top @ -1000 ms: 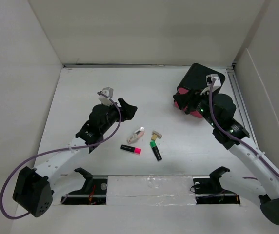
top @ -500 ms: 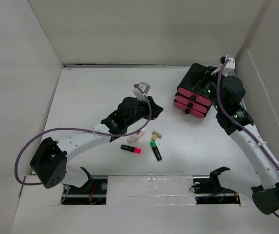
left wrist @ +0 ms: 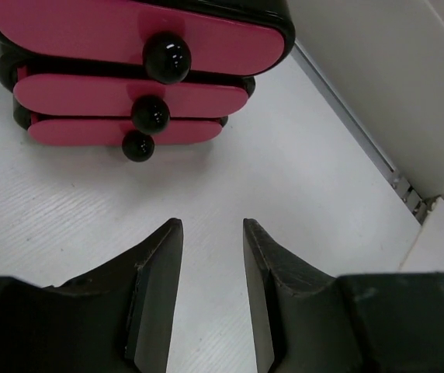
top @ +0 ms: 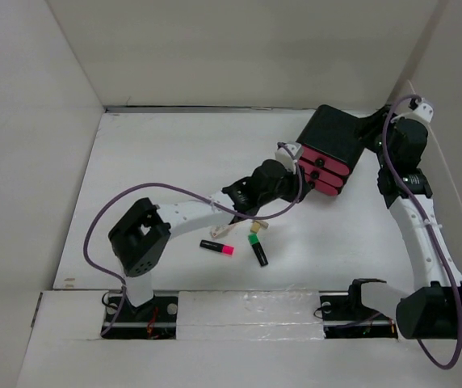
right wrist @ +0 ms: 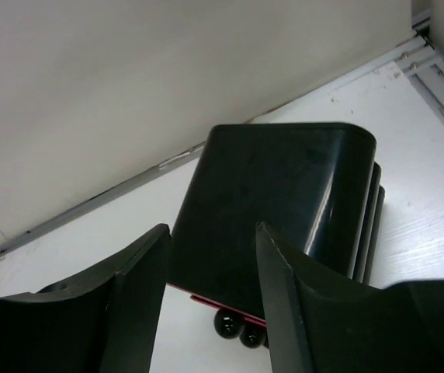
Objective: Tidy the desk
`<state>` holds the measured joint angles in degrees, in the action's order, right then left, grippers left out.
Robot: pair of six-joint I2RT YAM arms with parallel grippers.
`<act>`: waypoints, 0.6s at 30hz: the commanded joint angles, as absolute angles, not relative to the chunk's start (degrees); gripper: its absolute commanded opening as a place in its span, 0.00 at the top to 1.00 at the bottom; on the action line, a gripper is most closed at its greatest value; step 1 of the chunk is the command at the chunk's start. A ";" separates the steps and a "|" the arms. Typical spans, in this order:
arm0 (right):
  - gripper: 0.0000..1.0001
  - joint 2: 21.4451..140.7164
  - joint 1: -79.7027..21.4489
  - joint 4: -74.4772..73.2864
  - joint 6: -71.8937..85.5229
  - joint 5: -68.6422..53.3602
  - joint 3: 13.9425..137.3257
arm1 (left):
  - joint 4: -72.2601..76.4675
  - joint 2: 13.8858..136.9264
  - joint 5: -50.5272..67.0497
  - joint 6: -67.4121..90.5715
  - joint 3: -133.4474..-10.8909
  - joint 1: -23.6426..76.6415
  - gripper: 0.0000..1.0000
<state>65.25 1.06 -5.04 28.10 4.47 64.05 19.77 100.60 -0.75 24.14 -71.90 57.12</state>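
Observation:
The desk (top: pixel 158 162) is a white tabletop. At its back right stands a black box (top: pixel 332 137) with three pink drawers (top: pixel 321 171). My left gripper (top: pixel 300 184) is open and empty, low over the desk just in front of the drawers. In the left wrist view (left wrist: pixel 213 229) the three black knobs (left wrist: pixel 150 114) lie ahead, a short way off. My right gripper (top: pixel 374 128) is open and empty above the right side of the box; in the right wrist view (right wrist: pixel 212 233) the box's black top (right wrist: pixel 284 194) shows between the fingers.
A pink highlighter (top: pixel 216 247) and a green highlighter (top: pixel 258 249) lie near the middle front. A small tan item (top: pixel 260 225) and a whitish item (top: pixel 221 232) sit partly under my left arm. A metal rail (left wrist: pixel 362 148) runs along the right wall.
My left arm has swung right across the desk to the front of the drawers. My right arm has moved right, to above the right side of the box.

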 commanded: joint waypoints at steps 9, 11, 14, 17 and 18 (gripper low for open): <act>0.38 60.73 7.99 -0.62 32.60 -3.58 53.18 | 10.30 115.21 -5.62 18.99 -96.40 57.04 0.67; 0.36 60.21 8.87 1.84 33.04 -5.95 52.04 | 8.80 118.28 -7.02 17.93 -100.80 57.04 0.66; 0.32 60.03 10.11 2.46 33.49 -9.93 50.89 | 6.16 121.45 -8.60 16.96 -105.20 57.04 0.64; 0.26 60.12 10.63 2.37 33.40 -11.51 51.06 | 4.49 123.48 -10.62 16.09 -107.92 57.04 0.61; 0.23 60.29 10.63 2.37 33.14 -12.21 51.06 | 3.96 123.66 -11.07 15.82 -108.36 57.04 0.61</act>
